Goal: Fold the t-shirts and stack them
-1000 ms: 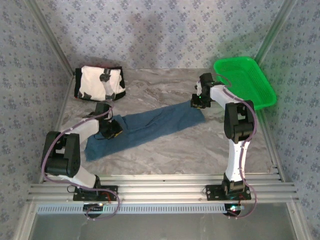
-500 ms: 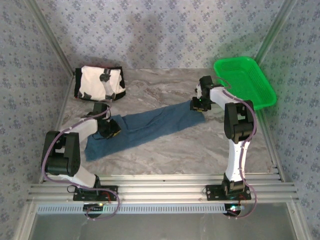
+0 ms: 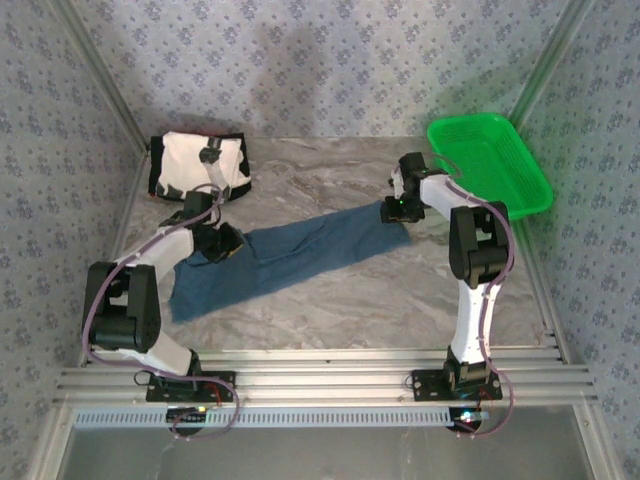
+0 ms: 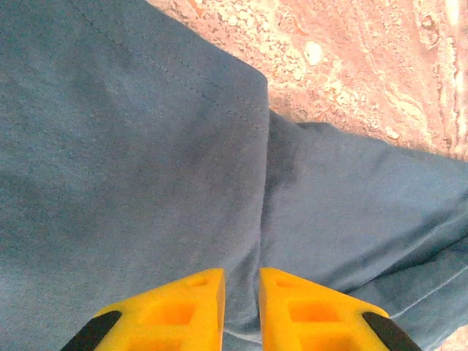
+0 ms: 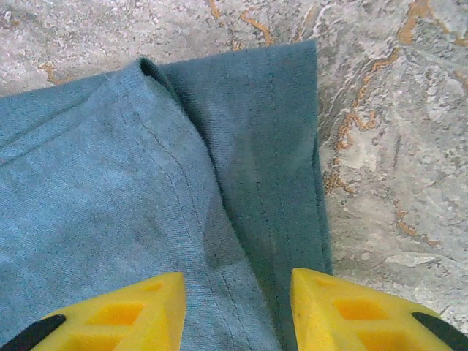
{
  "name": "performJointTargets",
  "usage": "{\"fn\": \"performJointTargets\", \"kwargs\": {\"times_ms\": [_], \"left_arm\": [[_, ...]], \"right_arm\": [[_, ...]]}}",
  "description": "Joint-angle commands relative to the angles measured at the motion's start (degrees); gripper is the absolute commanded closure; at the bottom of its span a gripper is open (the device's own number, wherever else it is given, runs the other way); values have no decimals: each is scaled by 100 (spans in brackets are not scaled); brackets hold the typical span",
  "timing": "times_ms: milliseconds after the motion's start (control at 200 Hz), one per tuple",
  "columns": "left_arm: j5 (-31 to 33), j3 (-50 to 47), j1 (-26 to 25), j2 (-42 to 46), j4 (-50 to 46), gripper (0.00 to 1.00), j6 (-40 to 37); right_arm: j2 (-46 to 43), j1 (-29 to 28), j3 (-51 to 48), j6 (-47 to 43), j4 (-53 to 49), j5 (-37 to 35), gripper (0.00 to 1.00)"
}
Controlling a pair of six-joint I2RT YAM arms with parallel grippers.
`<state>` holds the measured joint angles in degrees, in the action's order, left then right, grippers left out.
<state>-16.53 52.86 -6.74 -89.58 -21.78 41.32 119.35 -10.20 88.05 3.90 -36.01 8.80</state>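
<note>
Teal shirt point(image 3: 300, 255) | beneath slightly parted left jaws | beneath parted right jaws

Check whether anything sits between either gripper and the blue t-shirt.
Nothing visible does. The left gripper hovers slightly open over one end of the blue t-shirt, and the right gripper hangs open directly over its other end.

The blue t-shirt point(image 3: 310, 250) is lying slantwise across the middle of the table point(image 3: 400, 310), taking up a band from near left to far right. The folded cream-white t-shirt point(image 3: 195, 165) is occupying the far left corner, and the green basket point(image 3: 490, 160) is blocking the far right one. Bare marble is lying open along the near edge and at the far middle between those two; patterned walls point(image 3: 330, 70) are closing in three sides.
</note>
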Motion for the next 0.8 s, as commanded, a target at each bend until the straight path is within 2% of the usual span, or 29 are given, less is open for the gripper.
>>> {"fn": "performJointTargets", "kwargs": {"times_ms": [0,95,255,400,505,794], "left_arm": [[-86,213,50,-176,-149,81,-142],[-55,324,44,-322,-176,81,-184],[9,443,81,-540,-211,81,-225],[84,453,133,-656,-234,81,-238],[172,421,214,-717,-316,81,-264],[305,277,400,-866,-425,81,-327]], "right_arm": [[112,-39,149,-135,-36,124,58],[141,-47,151,-161,-59,168,62],[51,-49,90,-144,-73,146,78],[-81,-48,46,-123,-151,93,81],[-211,-17,-28,-126,-197,87,91],[-685,105,-577,4,-52,61,95]]}}
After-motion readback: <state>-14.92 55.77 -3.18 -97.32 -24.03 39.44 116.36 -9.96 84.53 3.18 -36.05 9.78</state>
